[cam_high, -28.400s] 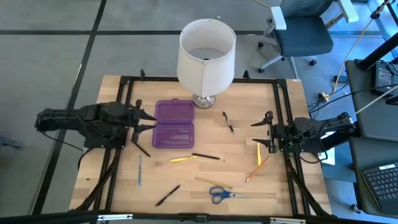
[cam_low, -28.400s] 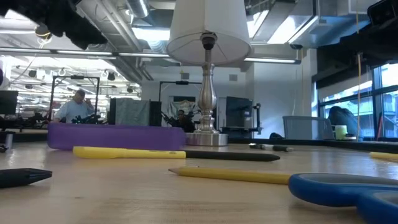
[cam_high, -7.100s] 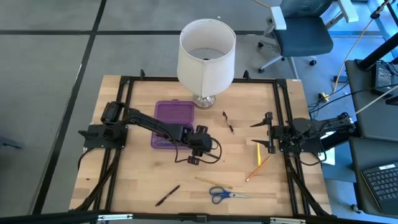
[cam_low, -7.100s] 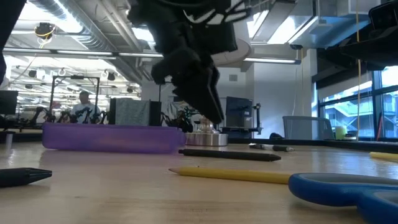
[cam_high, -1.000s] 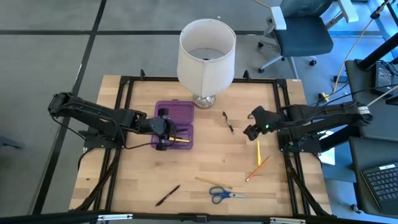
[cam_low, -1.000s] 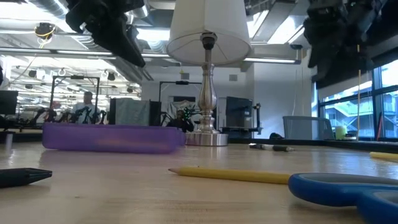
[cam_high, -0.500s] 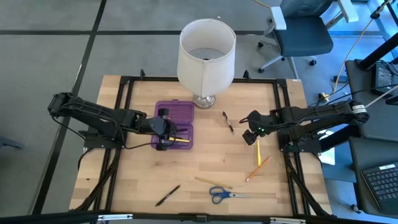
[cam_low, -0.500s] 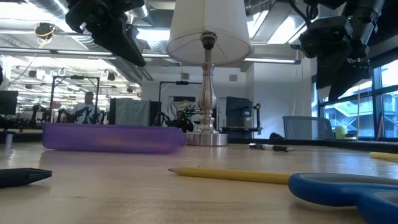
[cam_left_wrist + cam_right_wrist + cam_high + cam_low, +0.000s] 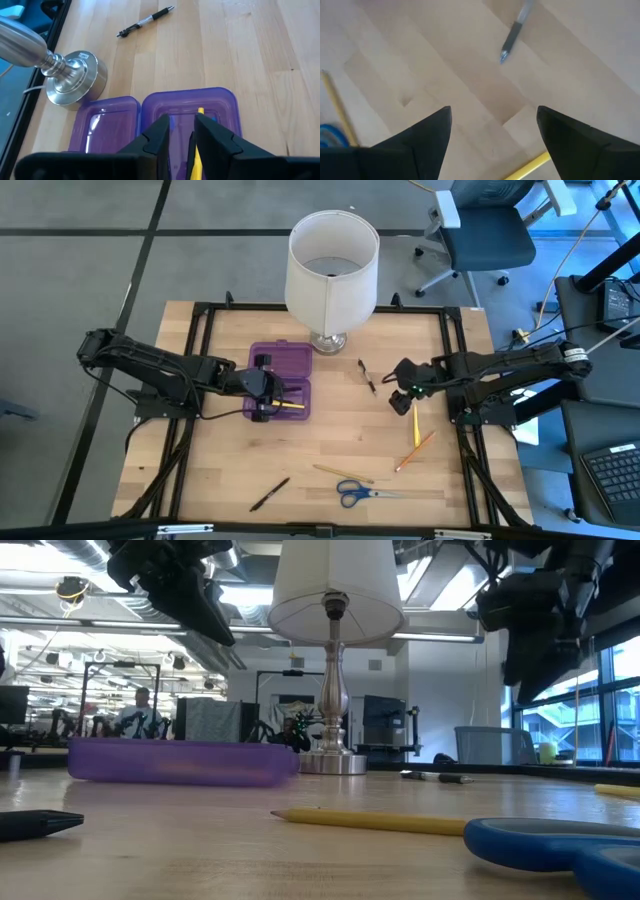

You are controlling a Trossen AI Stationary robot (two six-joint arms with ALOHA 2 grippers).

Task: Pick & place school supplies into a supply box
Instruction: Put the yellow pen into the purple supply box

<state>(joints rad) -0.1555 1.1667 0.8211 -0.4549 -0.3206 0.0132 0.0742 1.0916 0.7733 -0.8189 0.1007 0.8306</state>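
The purple supply box (image 9: pixel 280 380) lies open on the table, its lid (image 9: pixel 105 125) toward the lamp. My left gripper (image 9: pixel 266 402) hangs over the box's near half (image 9: pixel 220 107), slightly open above a yellow pen (image 9: pixel 291 406). My right gripper (image 9: pixel 404 394) stands open above bare wood, with a black pen (image 9: pixel 367 377) lying on the table just to its left, seen too as a pen (image 9: pixel 512 34) ahead of its fingers. More supplies lie flat on the table: a yellow pencil (image 9: pixel 416 427), an orange pencil (image 9: pixel 415 451), another pencil (image 9: pixel 343 473), blue-handled scissors (image 9: pixel 365 493) and a black pen (image 9: pixel 269 494). My left gripper holds nothing between its two fingers. The fingers come slanting down from the table's left, and the pen lies in the box below them. One end (image 9: pixel 200 111) of it points toward the table's right, inside the box's near half.
A lamp with a white shade (image 9: pixel 333 268) and a metal foot (image 9: pixel 75 77) stands just beyond the box. A black frame (image 9: pixel 200 380) runs along the table's edges. Bare wood lies between the box and the near supplies.
My right gripper has sunk a little and gone toward the table's left, nearer the black pen by the lamp, rolling about its own axis; its fingers have stayed open. My left gripper has come in over the box with the yellow pen in it.
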